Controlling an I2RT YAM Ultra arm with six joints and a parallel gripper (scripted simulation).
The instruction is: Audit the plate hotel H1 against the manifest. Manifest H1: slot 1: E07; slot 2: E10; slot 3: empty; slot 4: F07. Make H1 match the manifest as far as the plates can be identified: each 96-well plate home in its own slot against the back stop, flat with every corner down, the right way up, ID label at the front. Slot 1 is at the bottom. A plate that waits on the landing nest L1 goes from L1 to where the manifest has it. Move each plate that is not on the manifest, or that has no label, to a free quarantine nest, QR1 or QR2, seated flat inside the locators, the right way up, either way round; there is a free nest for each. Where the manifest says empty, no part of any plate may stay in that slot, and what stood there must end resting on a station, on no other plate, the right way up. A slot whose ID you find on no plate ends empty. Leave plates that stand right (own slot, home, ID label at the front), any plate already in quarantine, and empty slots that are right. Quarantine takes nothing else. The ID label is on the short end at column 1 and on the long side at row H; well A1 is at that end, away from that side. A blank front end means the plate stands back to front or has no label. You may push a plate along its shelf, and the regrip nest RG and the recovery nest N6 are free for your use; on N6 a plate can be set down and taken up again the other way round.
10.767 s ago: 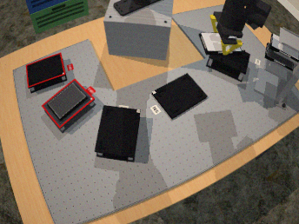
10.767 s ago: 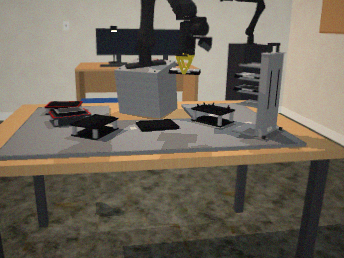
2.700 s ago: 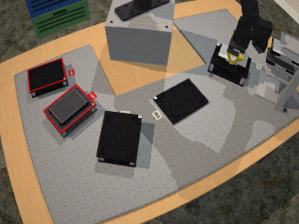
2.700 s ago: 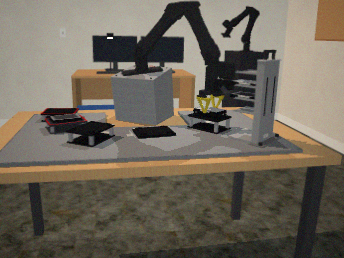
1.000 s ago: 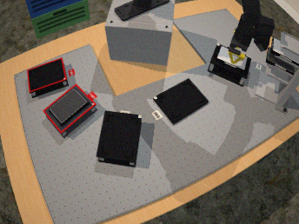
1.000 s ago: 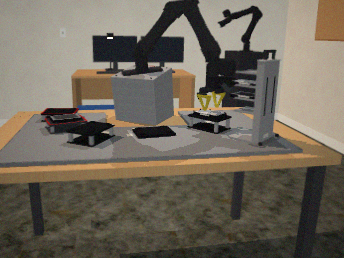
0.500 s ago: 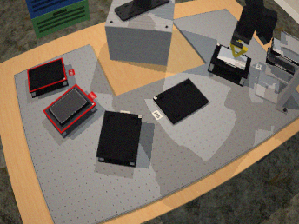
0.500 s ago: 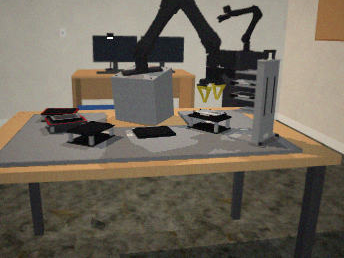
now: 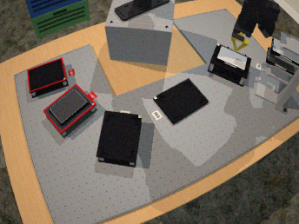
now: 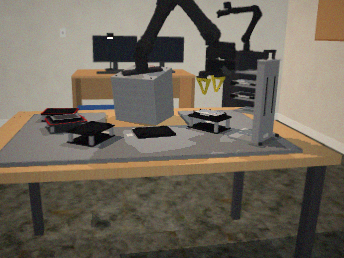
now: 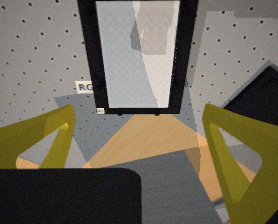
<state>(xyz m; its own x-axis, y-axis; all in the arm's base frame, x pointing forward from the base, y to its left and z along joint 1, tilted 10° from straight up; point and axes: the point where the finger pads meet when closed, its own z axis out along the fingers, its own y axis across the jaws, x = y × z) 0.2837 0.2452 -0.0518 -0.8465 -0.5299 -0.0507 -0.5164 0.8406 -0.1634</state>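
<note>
A pale 96-well plate [image 9: 233,56] [image 10: 210,114] [image 11: 135,55] lies flat on the black regrip nest [image 9: 226,71] [image 11: 87,45], next to the RG tag [image 11: 85,87]. My gripper [image 9: 239,42] [image 10: 210,84] [image 11: 138,111] is open and empty. It hangs above the plate's end toward the grey pedestal, clear of the plate. The plate hotel H1 [image 9: 282,56] [image 10: 245,84] stands at the far right with plates on its shelves; their labels are too small to read. A grey plate [image 9: 69,105] sits in one red-rimmed quarantine nest [image 9: 50,115]. The other red-rimmed nest [image 9: 29,77] holds no plate.
The arm's grey pedestal [image 9: 139,32] [image 10: 142,99] stands at the back middle. A black raised nest [image 9: 119,136] and a flat black nest [image 9: 180,100] lie mid-table. A grey upright post [image 9: 289,93] [image 10: 264,102] stands by the hotel. A blue and green crate [image 9: 56,6] is beyond the table.
</note>
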